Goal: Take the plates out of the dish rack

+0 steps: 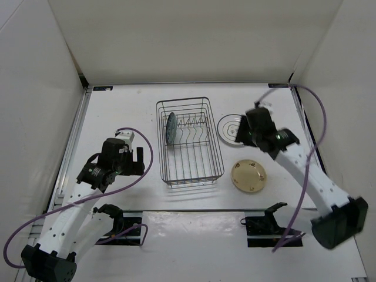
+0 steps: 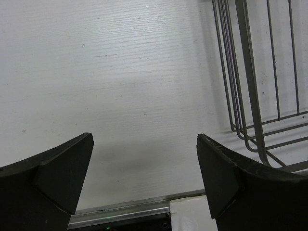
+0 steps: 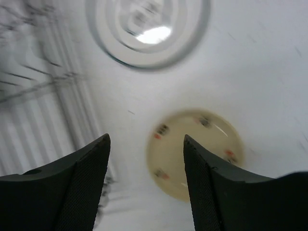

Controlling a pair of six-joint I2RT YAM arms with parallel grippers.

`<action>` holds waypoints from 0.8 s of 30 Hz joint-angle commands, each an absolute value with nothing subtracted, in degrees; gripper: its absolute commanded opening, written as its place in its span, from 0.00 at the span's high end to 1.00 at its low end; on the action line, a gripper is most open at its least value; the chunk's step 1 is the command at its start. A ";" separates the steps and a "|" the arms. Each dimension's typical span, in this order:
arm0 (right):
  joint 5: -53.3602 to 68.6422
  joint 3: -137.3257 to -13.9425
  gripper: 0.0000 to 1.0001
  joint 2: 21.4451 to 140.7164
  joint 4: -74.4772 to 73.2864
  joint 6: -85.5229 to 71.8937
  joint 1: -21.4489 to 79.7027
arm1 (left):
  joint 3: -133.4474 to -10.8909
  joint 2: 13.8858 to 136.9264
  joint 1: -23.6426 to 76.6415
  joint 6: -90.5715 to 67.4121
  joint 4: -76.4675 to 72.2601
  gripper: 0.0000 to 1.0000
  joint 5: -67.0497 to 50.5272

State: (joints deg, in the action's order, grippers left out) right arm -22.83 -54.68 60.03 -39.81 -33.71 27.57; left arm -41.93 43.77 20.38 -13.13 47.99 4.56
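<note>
On the white table (image 1: 117, 106), centre: dish rack (image 1: 194, 164), dark wire, holding one item.

Left gripper (image 2: 144, 139): jaws spread, empty, low beside the rack's left wall.

Right gripper (image 3: 147, 139): jaws spread, empty, above the plates lying right of the rack.

Cream plate (image 1: 248, 175): flat on the table, nearer.

White plate (image 1: 226, 126): flat, farther.

Blue-teal plate (image 1: 171, 128): upright among the tines, rack's far-left end.

Judged status: two of three out; one to unload.

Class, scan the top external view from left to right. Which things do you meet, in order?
In order: left pincer → dish rack → cream plate.
</note>
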 commanded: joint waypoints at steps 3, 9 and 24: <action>-9.67 -79.59 0.35 79.16 -37.71 -19.88 34.09 | -42.54 43.07 20.39 -13.01 47.47 0.01 4.04; -7.91 -104.92 0.34 100.04 -43.74 -16.53 40.85 | -42.54 43.24 20.57 -12.83 47.72 0.01 3.78; -11.68 -120.86 0.29 121.90 -44.74 -16.52 48.16 | -42.63 42.98 20.48 -12.83 47.72 0.01 2.64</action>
State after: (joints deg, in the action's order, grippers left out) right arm -9.34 -120.16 122.56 -45.15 -17.23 47.81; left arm -41.93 43.72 20.38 -13.04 47.97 3.62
